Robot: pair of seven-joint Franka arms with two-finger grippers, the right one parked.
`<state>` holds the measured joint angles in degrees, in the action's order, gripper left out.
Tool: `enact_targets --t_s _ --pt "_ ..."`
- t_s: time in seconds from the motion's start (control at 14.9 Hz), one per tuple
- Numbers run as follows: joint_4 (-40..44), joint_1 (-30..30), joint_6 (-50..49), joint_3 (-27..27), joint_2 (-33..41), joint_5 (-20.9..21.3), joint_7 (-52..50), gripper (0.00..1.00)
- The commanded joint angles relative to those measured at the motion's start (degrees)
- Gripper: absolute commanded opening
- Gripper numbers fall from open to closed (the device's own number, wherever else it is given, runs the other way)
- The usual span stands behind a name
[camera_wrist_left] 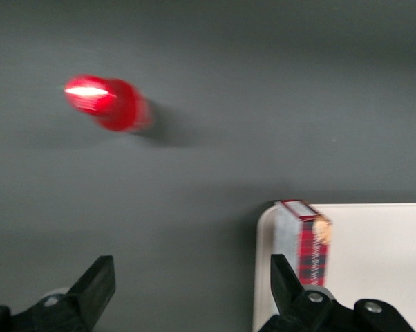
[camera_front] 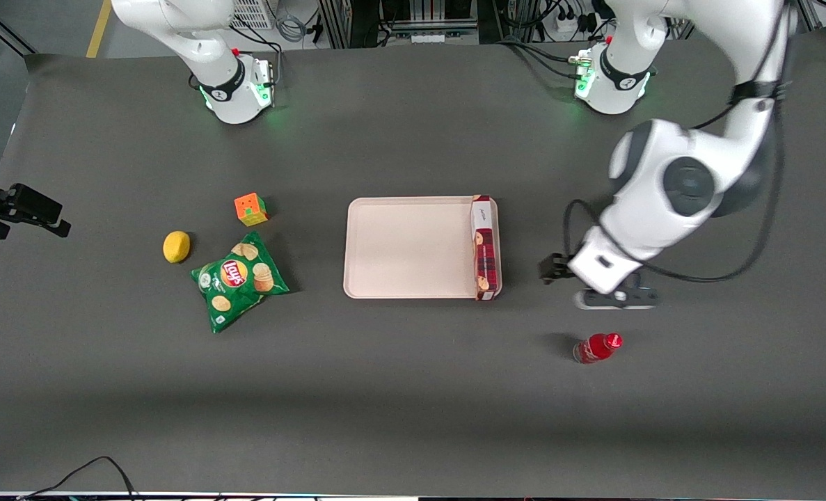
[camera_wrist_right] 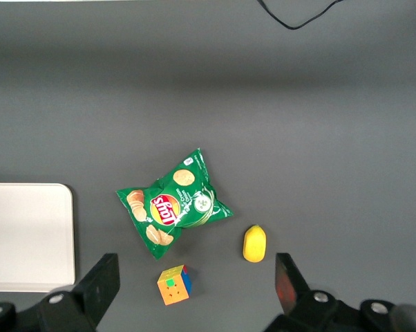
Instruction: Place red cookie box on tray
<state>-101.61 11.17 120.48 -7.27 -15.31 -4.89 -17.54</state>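
The red cookie box [camera_front: 484, 247] stands on its long edge in the tray [camera_front: 406, 247], along the short rim toward the working arm's end. The wrist view shows one end of the box [camera_wrist_left: 305, 242] just inside the tray's corner [camera_wrist_left: 381, 263]. My left gripper [camera_front: 555, 268] hangs over bare table beside that tray rim, apart from the box. It is open [camera_wrist_left: 192, 277] with nothing between its fingers [camera_wrist_left: 90, 287]; one finger overlaps the tray edge in the wrist view.
A red bottle [camera_front: 597, 348] stands on the table nearer the front camera than the gripper, also in the wrist view [camera_wrist_left: 108, 104]. Toward the parked arm's end lie a green chips bag [camera_front: 240, 280], a lemon [camera_front: 176, 246] and a colour cube [camera_front: 250, 209].
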Motion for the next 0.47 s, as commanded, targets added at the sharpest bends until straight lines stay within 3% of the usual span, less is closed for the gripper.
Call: enact_targets --t_s 0.0,0.4 --pt "3.70 -2.99 -10.95 3.75 4.83 -0.74 8.38 1.00" --pt "3.70 -9.84 -19.40 4.28 14.94 4.09 9.63 1.00"
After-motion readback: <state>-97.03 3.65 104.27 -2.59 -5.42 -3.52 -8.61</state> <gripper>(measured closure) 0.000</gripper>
